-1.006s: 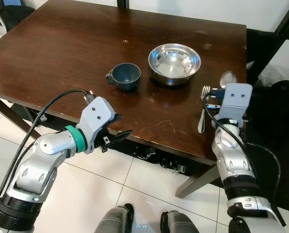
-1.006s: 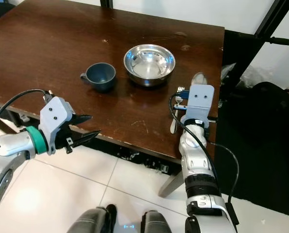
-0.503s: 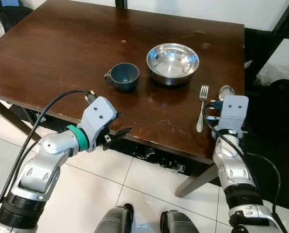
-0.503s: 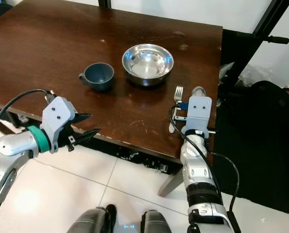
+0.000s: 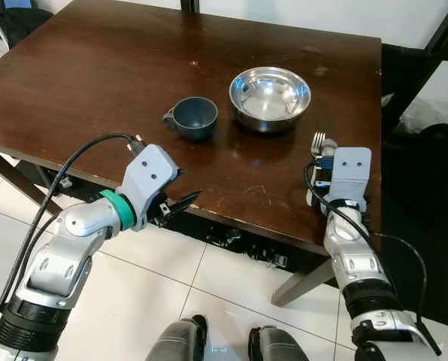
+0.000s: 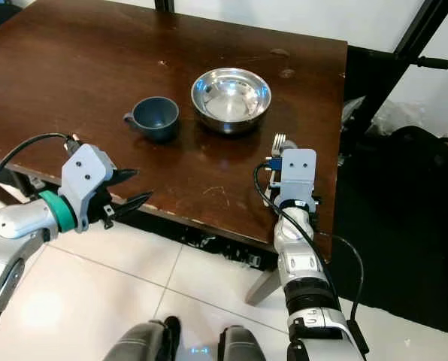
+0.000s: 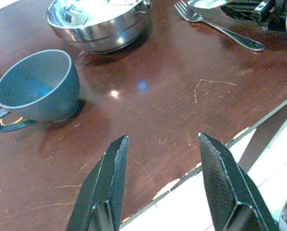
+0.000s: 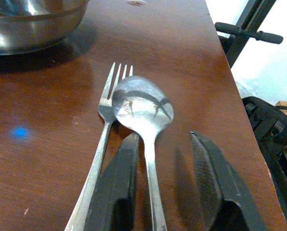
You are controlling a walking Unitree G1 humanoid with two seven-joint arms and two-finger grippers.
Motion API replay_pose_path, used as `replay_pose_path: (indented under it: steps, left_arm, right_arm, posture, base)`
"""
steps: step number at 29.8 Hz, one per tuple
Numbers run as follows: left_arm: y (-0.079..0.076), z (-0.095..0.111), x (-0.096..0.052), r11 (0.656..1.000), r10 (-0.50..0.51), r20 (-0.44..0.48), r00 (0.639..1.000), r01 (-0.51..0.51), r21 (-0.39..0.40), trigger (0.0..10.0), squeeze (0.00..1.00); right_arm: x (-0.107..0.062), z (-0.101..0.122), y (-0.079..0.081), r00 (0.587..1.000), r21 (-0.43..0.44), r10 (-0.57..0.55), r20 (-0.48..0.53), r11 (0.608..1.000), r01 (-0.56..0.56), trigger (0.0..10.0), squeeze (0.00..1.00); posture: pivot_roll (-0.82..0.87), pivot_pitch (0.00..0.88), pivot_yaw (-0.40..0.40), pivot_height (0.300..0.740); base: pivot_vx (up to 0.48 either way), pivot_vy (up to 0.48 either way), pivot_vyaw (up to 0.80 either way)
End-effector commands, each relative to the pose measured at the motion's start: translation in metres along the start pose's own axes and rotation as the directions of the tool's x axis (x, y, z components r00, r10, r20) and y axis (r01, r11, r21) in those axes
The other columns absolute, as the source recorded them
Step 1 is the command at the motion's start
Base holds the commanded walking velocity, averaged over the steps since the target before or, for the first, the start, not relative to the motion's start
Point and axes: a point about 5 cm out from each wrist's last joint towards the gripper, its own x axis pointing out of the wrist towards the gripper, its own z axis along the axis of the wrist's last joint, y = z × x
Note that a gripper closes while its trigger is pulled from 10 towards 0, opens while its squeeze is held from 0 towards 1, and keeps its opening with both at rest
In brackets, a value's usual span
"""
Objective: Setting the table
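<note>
right gripper [image 8: 160,185], fingers parted and holding nothing, has lowered over the handle of the spoon [image 8: 142,108] lying beside the fork [image 8: 105,139]. left gripper [image 7: 165,180] hovers spread at the table [image 5: 96,83] edge; cutlery placement looks finished.

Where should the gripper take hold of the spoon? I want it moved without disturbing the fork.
Probably the handle, from above. The spoon lies flat with its bowl overlapping the fork, and the right gripper already straddles the handle, fingers open, on the side away from the fork's tines.
</note>
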Motion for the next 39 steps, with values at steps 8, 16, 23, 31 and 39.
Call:
replay_pose_path:
  steps: [8, 16, 23, 31, 39]
  left_arm:
    - [-0.002, -0.003, 0.002, 1.0, 0.002, -0.007, 1.0, -0.002, -0.005, 10.0, 0.0]
    - [-0.004, -0.004, 0.004, 1.0, -0.001, -0.003, 1.0, 0.0, -0.01, 10.0, 0.0]
    - [-0.005, -0.004, 0.006, 1.0, -0.002, 0.003, 1.0, 0.002, -0.013, 10.0, 0.0]
    - [0.004, -0.009, 0.013, 0.986, 0.168, 0.022, 0.986, -0.168, -0.015, 10.0, 0.02]
    - [0.031, -0.013, 0.003, 0.863, 0.499, 0.049, 0.865, -0.49, -0.125, 10.0, 0.0]
  right_arm:
    - [-0.003, 0.002, -0.007, 0.999, 0.041, -0.049, -0.002, 0.998, 0.049, 10.0, 0.0]
    - [-0.004, 0.019, -0.01, 0.997, 0.097, -0.043, 0.07, 0.995, 0.036, 10.0, 0.0]
    - [-0.008, 0.042, -0.016, 0.988, 0.139, -0.031, 0.153, 0.99, 0.009, 10.0, 0.0]
    - [-0.025, 0.064, -0.015, 0.966, 0.166, -0.006, 0.257, 0.985, -0.038, 10.0, 0.0]
    - [-0.053, 0.058, 0.014, 0.957, 0.254, 0.074, 0.279, 0.956, -0.148, 10.0, 0.0]
  posture:
    - [0.11, 0.056, 0.089, 0.74]
    - [0.1, 0.041, 0.089, 0.74]
    - [0.08, 0.028, 0.084, 0.74]
    - [0.05, 0.0, 0.089, 0.74]
    - [0.04, 0.0, 0.101, 0.74]
  base:
    - [0.0, 0.0, 0.0]
    - [0.0, 0.0, 0.0]
    - [0.0, 0.0, 0.0]
    - [0.0, 0.0, 0.0]
    - [0.0, 0.0, 0.0]
